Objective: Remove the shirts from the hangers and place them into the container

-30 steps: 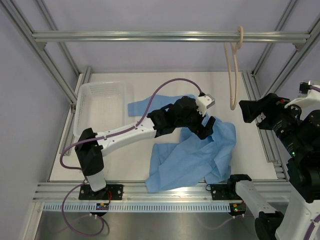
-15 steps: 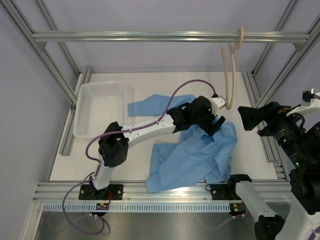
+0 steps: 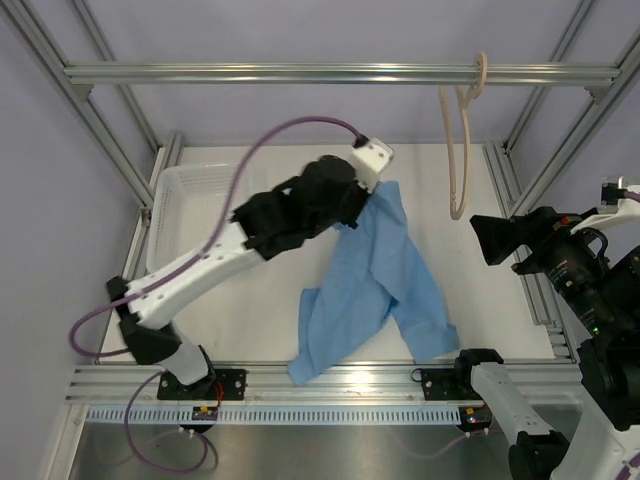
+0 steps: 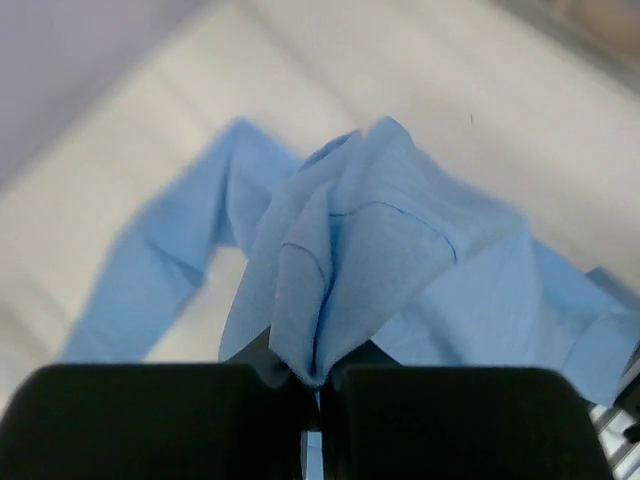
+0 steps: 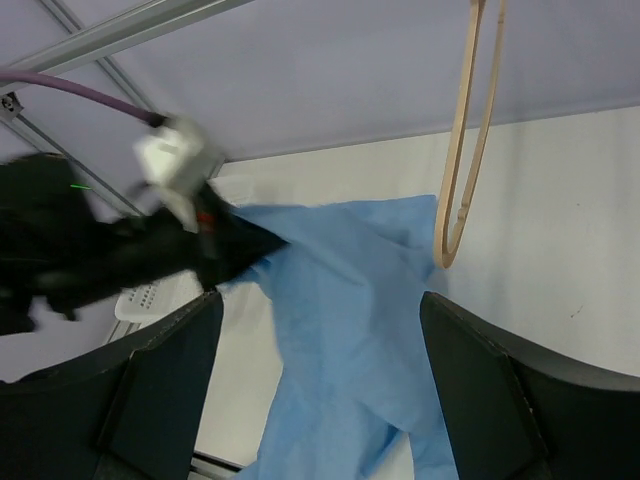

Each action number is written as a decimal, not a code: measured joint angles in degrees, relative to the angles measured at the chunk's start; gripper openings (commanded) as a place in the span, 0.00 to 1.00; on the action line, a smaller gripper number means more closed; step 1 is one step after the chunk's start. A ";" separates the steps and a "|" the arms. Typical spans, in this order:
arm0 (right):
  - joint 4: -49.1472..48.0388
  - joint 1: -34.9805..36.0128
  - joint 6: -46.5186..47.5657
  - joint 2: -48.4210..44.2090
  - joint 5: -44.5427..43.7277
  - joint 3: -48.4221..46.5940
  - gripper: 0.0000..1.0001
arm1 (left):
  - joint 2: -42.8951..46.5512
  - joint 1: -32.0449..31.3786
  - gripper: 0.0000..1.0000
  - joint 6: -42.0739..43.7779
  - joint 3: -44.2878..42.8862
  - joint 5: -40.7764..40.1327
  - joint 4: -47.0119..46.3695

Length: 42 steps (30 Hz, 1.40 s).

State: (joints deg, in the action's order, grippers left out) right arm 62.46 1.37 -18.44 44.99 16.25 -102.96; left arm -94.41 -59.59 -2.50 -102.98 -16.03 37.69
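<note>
**Blue shirt: held up, on its way to the bin**

**Holder.** Your left gripper is clenched on a bunched fold of the shirt; the left wrist view shows cloth pinched between shut jaws. Your right gripper stands wide apart with nothing in it, off at the right.

**Location.** The shirt is off the hanger, which hangs bare from the frame bar at the far right. The upper part is raised, while the lower part and a sleeve trail on the bench towards the near edge. The bin sits at the far left, just beyond the left arm.

**Handling.** The cloth is thin and far larger than the bin. Raise it higher before you travel left, or the tail will likely drag and catch on the rim. Lower it over the middle so it folds onto itself.

**Clearance.** There is open bench between shirt and bin. Mind the frame posts beside the bin's left side and the purple cable arching above the arm. The hanger is well apart to the right.
</note>
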 measured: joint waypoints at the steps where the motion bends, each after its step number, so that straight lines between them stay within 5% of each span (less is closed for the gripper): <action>1: -0.55 0.00 -0.09 -0.07 0.57 0.31 0.89 | 3.15 -0.44 0.00 1.11 -2.51 -2.05 1.22; 7: -3.50 0.00 -0.98 -0.44 3.93 3.80 0.89 | 25.64 -2.01 0.00 12.70 -7.96 -16.63 -3.26; 11: -4.33 0.00 -1.05 -0.39 5.42 4.83 0.89 | 39.39 -1.42 0.00 27.52 1.33 -31.63 -20.74; 14: -4.48 0.00 -1.05 -0.42 6.27 5.16 0.89 | 40.81 1.25 0.00 34.18 2.01 -38.47 -27.76; 17: -5.68 0.00 -1.29 -0.42 7.72 6.54 0.89 | 36.81 9.07 0.00 33.59 -2.16 -40.63 -23.50; 22: -6.58 0.00 -1.81 -0.50 9.46 8.46 0.89 | 26.36 30.71 0.00 17.09 -9.38 -27.39 -4.35; 26: -6.73 0.00 -1.84 -0.59 10.05 8.50 0.90 | 24.50 41.59 0.00 8.37 2.36 -15.21 0.70; 32: -7.15 0.00 -1.79 -1.60 10.47 9.51 0.90 | 25.77 46.80 0.00 1.77 18.05 -4.72 0.70; 42: -7.30 0.00 -1.77 -2.10 11.39 12.90 0.90 | 28.98 50.58 0.00 -5.22 29.73 2.95 -9.35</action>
State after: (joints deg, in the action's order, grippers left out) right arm 55.16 1.37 -20.21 42.89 27.64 -90.06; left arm -65.43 -9.02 -7.73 -73.25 -13.08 28.34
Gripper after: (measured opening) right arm 0.897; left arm 0.023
